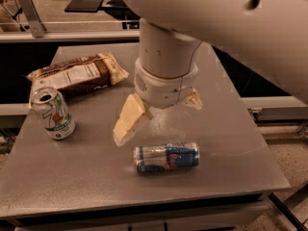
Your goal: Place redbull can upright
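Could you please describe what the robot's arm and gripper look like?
The arm is a thick, smooth white shell with a small dark hole; its wrist is a rounded white cylinder with a dotted grille. The gripper, above the table behind the redbull can, has two pale yellow, wedge-shaped fingers. No cables show.

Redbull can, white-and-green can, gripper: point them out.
redbull can (166,158): camera view, middle of its side.
white-and-green can (53,113): camera view, its label.
gripper (158,118): camera view, between open fingertips, above the redbull can.
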Tool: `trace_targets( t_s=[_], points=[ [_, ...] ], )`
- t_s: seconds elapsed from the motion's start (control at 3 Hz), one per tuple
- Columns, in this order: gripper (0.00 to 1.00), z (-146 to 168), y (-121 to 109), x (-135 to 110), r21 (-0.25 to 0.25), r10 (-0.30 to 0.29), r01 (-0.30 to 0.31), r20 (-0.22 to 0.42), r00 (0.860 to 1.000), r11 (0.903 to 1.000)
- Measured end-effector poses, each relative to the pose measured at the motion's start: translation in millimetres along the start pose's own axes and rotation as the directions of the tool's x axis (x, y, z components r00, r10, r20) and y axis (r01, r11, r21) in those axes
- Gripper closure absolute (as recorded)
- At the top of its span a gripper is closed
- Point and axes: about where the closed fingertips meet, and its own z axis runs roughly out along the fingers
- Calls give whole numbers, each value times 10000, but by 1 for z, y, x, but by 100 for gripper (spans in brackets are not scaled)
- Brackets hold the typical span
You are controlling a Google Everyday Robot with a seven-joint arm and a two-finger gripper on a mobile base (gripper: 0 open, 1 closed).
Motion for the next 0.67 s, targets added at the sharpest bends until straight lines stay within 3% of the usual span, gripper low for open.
trace_targets(
  t_s=[0.33, 0.67],
  points=[
    [0, 10, -2, -4, -127, -1882, 1886, 284, 9817, 9820],
    [0, 14, -1, -11, 129, -3442, 3440, 301, 9384, 9389]
  ],
)
